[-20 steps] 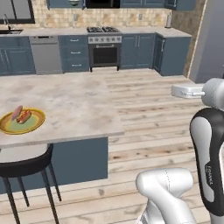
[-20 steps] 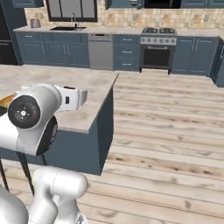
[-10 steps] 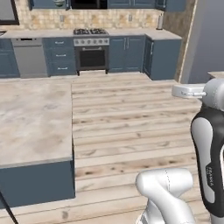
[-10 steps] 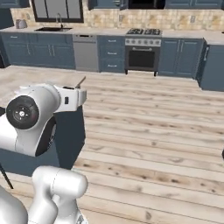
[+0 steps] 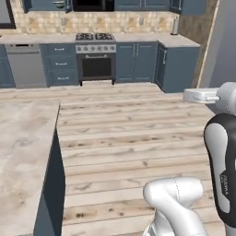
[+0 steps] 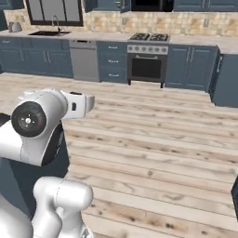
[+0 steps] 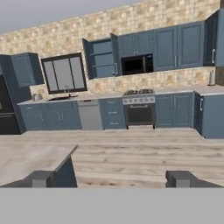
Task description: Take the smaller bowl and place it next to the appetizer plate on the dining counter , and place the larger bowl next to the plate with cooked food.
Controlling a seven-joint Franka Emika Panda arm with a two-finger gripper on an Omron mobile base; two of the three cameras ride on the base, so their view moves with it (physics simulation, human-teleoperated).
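1. Claw standing wide open, nothing btwn the fingertips; dark tips rising at bottom of hand view, aimed level across the room.
2. Dining bench lying nearest, beige marbled top w/ dark blue base; sitting at left edge in left base view, corner showing lower left in hand view. Visible part bare.
3. Bowls & plates: can't tell where from these views.
4. Wood plank floor stretching btwn bench and far wall.
5. Far side: blue cabinet run w/ worktop, oven w/ burners on top, dishwasher just left of it, sink under window.
6. Microwave hanging above oven; brick-look backsplash behind.
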